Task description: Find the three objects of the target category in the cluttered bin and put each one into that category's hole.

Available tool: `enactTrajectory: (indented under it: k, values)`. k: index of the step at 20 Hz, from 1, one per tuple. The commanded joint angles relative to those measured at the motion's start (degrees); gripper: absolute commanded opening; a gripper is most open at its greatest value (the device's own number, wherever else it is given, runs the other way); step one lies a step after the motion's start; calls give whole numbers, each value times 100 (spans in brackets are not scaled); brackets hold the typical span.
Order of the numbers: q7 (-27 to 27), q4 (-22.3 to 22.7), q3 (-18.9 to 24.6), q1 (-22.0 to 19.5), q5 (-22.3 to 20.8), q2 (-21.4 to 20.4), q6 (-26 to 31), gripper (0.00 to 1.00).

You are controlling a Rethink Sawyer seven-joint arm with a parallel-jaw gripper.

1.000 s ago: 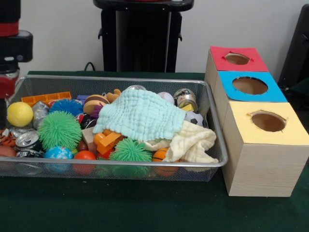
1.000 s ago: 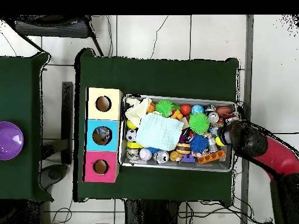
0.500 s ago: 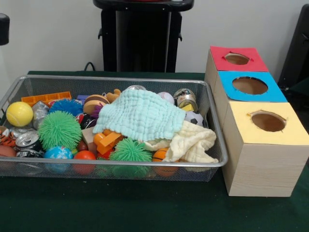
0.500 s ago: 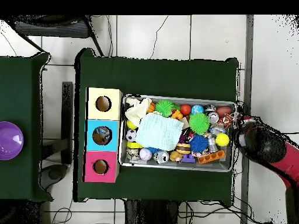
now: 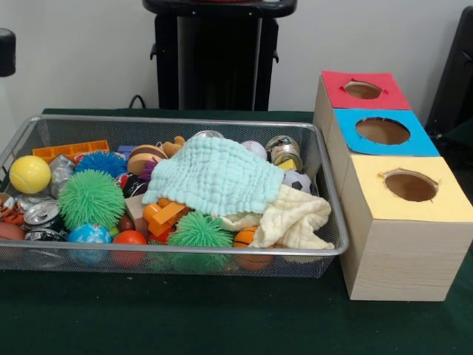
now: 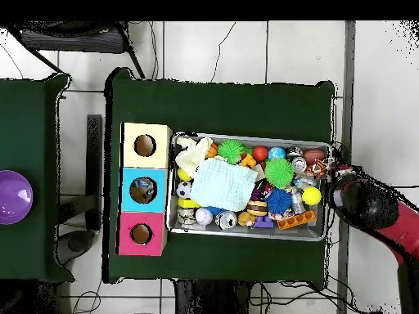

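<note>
On the dark green table (image 5: 222, 318) at frame centre we see the wire bin (image 5: 329, 222), its toys half hidden under a mint cloth (image 5: 214, 174), probably to force searching. Our arm (image 6: 372, 208) sits right of the bin; its gripper's state we cannot tell. The holed boxes (image 5: 399, 214) wait right.

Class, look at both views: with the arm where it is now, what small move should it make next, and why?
Probably bring the arm back over the bin. In the overhead view it sits outside the bin's edge, beside the yellow ball, with nothing visibly held. The mint cloth covers the bin's middle, so shifting it may be the first job.
</note>
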Motion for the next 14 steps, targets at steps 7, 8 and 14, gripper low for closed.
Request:
enactTrajectory:
  k: [7, 8, 14]
  values:
    - [-244, 482, 912, -183, 7, 404, -308, 100]
    - [-227, 486, 926, -198, 7, 430, -326, 100]
    - [-131, 537, 967, -192, 26, 449, -347, 100]
